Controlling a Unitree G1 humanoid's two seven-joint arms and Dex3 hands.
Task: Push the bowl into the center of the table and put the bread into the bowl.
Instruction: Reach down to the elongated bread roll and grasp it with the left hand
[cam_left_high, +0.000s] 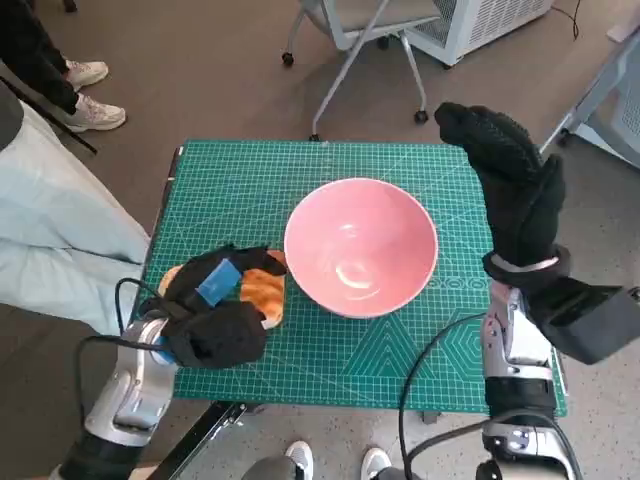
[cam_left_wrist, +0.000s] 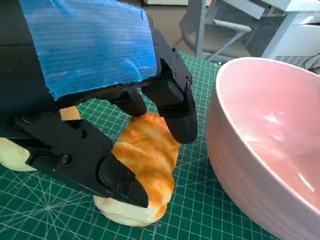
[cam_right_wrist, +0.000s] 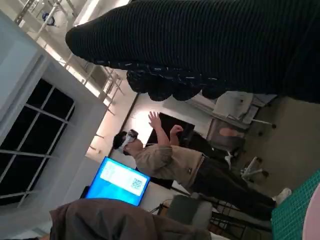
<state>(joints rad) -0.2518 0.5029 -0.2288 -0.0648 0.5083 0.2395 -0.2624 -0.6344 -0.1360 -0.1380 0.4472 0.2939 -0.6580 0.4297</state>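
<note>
A pink bowl (cam_left_high: 360, 245) stands about mid-table on the green cutting mat (cam_left_high: 400, 370). Left of it a golden braided bread (cam_left_high: 265, 290) lies on the mat, almost touching the bowl. My left hand (cam_left_high: 215, 300) is down over the bread. In the left wrist view the black fingers (cam_left_wrist: 175, 110) press its far side and the thumb lies against its near side, so the bread (cam_left_wrist: 145, 150) is pinched between them beside the bowl (cam_left_wrist: 270, 140). My right hand (cam_left_high: 515, 180) is raised above the mat's right edge, fingers stretched out, holding nothing.
A person in pale trousers (cam_left_high: 50, 230) sits close at the table's left, with shoes (cam_left_high: 95, 115) further back. A wheeled chair (cam_left_high: 360, 30) and a white unit (cam_left_high: 480, 20) stand behind the table. Feet (cam_left_high: 300, 460) show at the front edge. The right wrist view shows a standing person (cam_right_wrist: 170, 160).
</note>
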